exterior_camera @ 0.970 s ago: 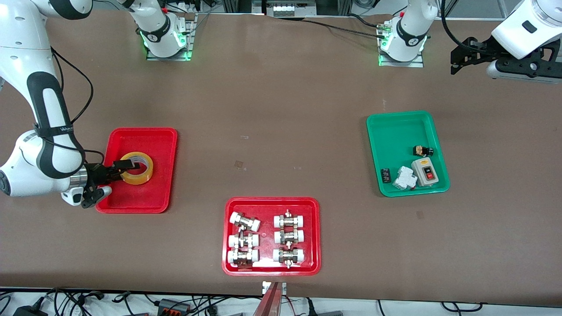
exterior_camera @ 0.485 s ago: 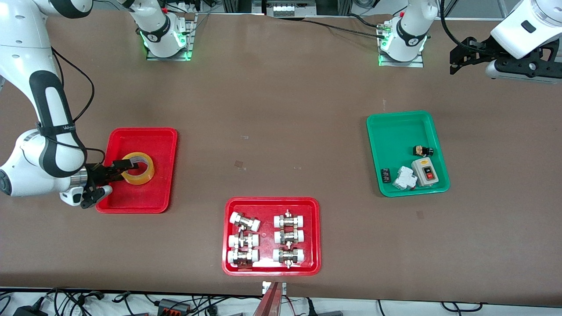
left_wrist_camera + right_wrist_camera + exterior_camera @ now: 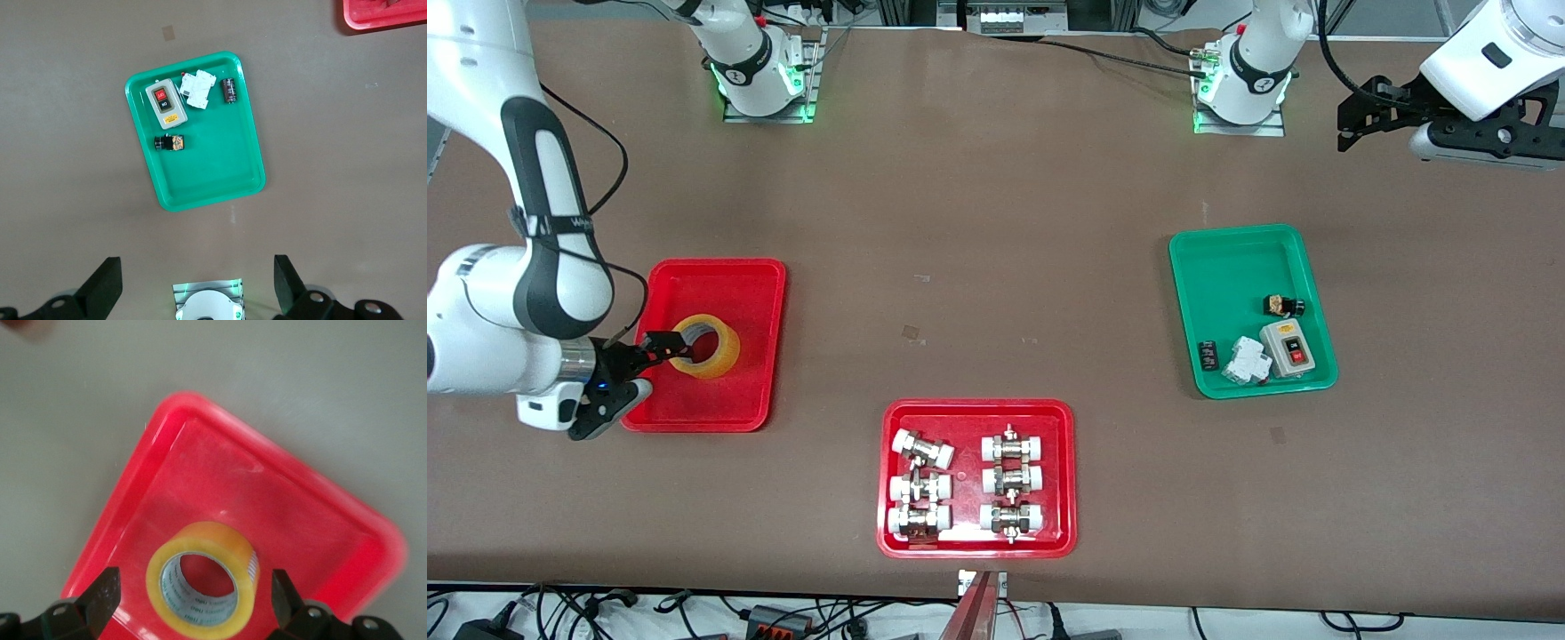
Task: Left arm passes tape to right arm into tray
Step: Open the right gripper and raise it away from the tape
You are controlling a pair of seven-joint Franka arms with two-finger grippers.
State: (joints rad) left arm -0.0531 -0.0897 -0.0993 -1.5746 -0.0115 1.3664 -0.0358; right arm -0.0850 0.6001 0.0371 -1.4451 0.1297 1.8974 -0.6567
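The yellow see-through tape lies flat in the plain red tray toward the right arm's end of the table. My right gripper is open and empty, well above the tray's edge beside the tape, and touches nothing. In the right wrist view the tape lies on the tray between the spread fingers of the right gripper, apart from both. My left gripper waits open and empty, up over the table beside the left arm's base; its own view shows the left gripper with nothing in it.
A green tray with a switch box and small parts sits toward the left arm's end; it also shows in the left wrist view. A red tray of white-capped metal fittings lies nearer the front camera, mid-table.
My right gripper has drawn back from the tape toward the tray's edge, and its finger has come out of the roll's hole. The tape stays in the tray. The left arm has not moved.
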